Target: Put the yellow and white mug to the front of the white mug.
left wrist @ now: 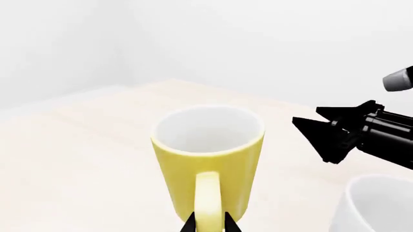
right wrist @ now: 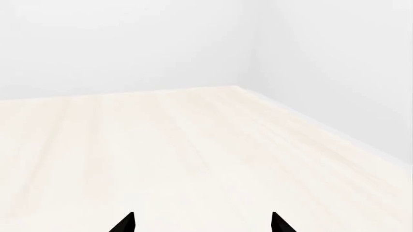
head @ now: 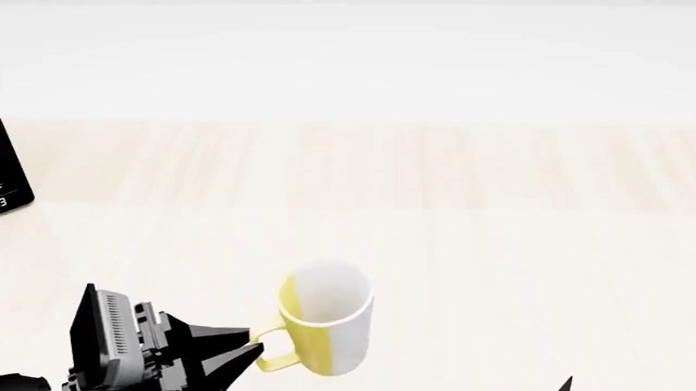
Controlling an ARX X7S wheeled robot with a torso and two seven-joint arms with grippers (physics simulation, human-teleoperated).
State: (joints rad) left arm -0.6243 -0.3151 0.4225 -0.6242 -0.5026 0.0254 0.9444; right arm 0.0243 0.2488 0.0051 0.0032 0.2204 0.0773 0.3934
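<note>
The yellow and white mug point(head: 326, 322) is held up above the front of the table, its yellow handle pointing at my left gripper point(head: 248, 352). In the left wrist view the mug point(left wrist: 206, 154) shows its yellow side and white inside, and my left gripper point(left wrist: 208, 224) is shut on its handle, one fingertip on each side. The white mug point(left wrist: 377, 205) shows only in part in that view, beside the yellow one; it is out of the head view. My right gripper point(right wrist: 203, 222) is open and empty over bare table. It also shows in the left wrist view point(left wrist: 322, 137), near the white mug.
A black object point(head: 11, 171) sits at the table's far left edge. The light wooden table point(head: 457, 204) stretches back to a white wall, and its corner point(right wrist: 235, 87) shows in the right wrist view.
</note>
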